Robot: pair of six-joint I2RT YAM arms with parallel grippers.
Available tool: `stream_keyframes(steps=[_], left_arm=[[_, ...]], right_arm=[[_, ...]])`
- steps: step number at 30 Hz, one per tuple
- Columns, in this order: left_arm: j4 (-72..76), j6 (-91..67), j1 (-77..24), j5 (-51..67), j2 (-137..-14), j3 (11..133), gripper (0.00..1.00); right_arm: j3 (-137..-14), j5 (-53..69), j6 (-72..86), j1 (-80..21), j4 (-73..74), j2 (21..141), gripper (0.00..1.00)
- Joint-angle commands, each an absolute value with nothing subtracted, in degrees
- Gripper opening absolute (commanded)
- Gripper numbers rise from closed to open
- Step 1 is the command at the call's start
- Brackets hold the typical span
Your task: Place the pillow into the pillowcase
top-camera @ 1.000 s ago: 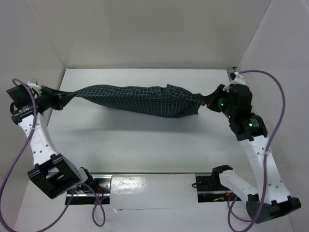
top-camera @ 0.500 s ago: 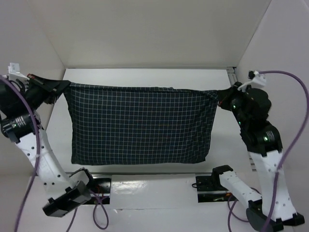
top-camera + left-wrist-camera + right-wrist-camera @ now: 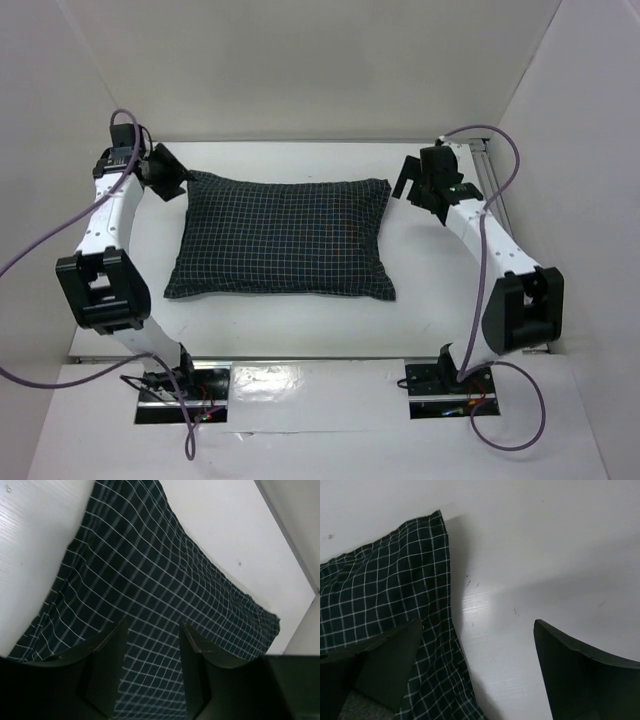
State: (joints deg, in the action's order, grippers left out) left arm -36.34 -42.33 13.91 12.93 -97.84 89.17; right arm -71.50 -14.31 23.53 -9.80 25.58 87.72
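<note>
Pillowcase [image 3: 285, 240], dark navy with a thin white grid, lies flat on the white table [image 3: 440, 280] in the middle of the top view. It looks thin and flat like an empty cover, its long sides running left to right. Nothing fills it. The lower edge bows a little towards the bottom of the frame, and the two lower corners stick out to either side.

At the upper left of that view the left gripper [image 3: 168, 174] sits right at the upper left corner of the pillowcase. Whether a finger touches the cloth there I cannot tell. In the left wrist view its two dark fingers [image 3: 107, 665] stand a modest gap apart, with nothing pinched between them. The checked cloth spreads below and beyond them, up towards the top of the frame, and bare table shows at the upper left and upper right.

At the upper right of the top view the right gripper [image 3: 410, 186] sits just beside the upper right corner of the pillowcase, with a little bare table between them. In the right wrist view its jaws are spread wide and hold nothing. The finger on the left of that frame hangs over the cloth edge, and the one on the right hangs over bare table. The cloth's corner points to the upper right of that frame.

A purple cable [image 3: 40, 255] loops off each arm.
</note>
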Motion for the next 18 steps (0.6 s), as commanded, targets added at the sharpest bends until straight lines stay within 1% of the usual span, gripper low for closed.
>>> stream_keyframes(steps=[1,3,4,5,6,9,12,18], left_arm=[[-36.3,-38.2,10.3,8.4,-87.2,87.9,0.58],[-36.3,-36.7,6.6,8.4,-83.9,83.0,0.58],[-36.3,-36.7,3.0,8.4,-80.3,79.7,0.58],[-36.3,-36.7,3.0,8.4,-78.5,79.7,0.58],[-37.0,-36.7,-0.1,7.9,-76.8,76.8,0.58],[-37.0,-36.7,-3.0,9.7,-70.2,73.0,0.58],[-36.5,-35.7,-4.7,10.7,-66.9,72.9,0.58],[-38.8,-34.6,-6.8,9.6,-63.0,74.2,0.58]], right_arm=[[-68.7,-14.9,25.0,-11.2,19.8,78.8,1.0],[-68.2,-16.6,25.6,-11.2,22.4,77.7,1.0],[-68.2,-17.9,25.6,-11.2,24.5,77.7,1.0],[-68.2,-19.8,26.6,-11.2,25.7,77.0,1.0],[-68.7,-22.8,27.2,-11.2,26.8,76.2,1.0],[-69.3,-27.7,27.8,-11.2,30.3,75.4,1.0],[-69.9,-31.5,28.3,-11.2,33.6,74.0,1.0],[-68.4,-32.1,28.8,-11.2,35.0,71.1,1.0]])
